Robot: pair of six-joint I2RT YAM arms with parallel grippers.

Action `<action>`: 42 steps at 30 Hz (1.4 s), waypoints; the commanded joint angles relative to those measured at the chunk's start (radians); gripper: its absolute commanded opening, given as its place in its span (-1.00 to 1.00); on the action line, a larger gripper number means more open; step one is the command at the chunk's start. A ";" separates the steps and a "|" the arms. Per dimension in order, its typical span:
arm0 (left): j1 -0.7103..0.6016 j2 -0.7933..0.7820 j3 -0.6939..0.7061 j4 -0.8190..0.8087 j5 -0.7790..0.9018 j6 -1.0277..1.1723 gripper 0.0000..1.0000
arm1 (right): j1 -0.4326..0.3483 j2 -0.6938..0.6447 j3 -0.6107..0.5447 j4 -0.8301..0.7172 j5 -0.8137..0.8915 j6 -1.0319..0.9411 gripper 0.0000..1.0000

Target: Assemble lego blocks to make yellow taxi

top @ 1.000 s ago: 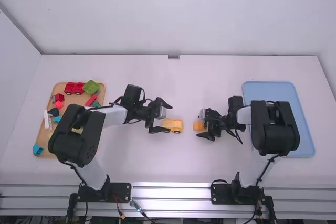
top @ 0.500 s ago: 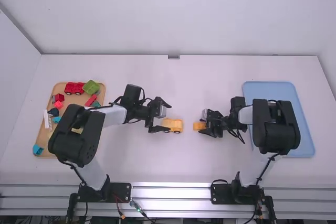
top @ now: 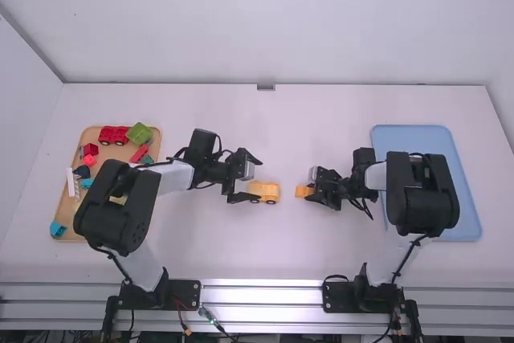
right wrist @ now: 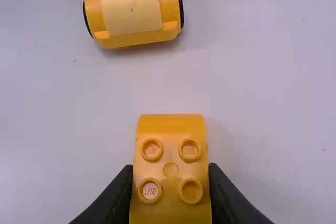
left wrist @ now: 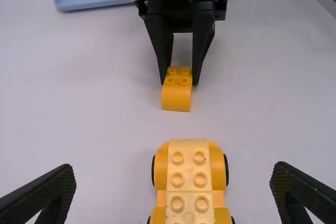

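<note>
1. The left tool (top: 259,181) is holding its fingers wide apart, gripping nothing; they are flanking the yellow car (left wrist: 189,174) without touching it.
2. The right tool (top: 311,192) is closing on the yellow block (right wrist: 170,171), its fingers pressing opposite sides; whether the block is touching the surface (top: 273,247), one cannot tell.
3. The car is standing upright on the surface, between the tools; both wrist views are cutting it off, and in the high view the left tool is partly covering it.
4. The block is sitting apart from the car, with bare surface separating them.
5. The left arm is hiding part of the wooden tray (top: 112,153) and its mixed blocks.
6. The right arm is covering part of the blue tray (top: 409,138).
7. Open surface is stretching beyond the tools towards the back edge.
</note>
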 commanded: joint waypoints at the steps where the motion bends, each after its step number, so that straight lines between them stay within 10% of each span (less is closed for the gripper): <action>1: 0.003 0.000 0.013 -0.010 0.020 -0.003 0.98 | 0.002 0.014 0.015 -0.006 -0.007 0.005 -0.46; 32: -0.025 0.278 -0.035 0.233 0.005 -0.011 1.00 | 0.199 -0.048 0.273 -0.367 -0.163 -0.047 -0.50; 42: -0.020 0.341 0.015 0.230 0.016 -0.011 0.55 | 0.198 -0.048 0.273 -0.361 -0.179 -0.042 -0.53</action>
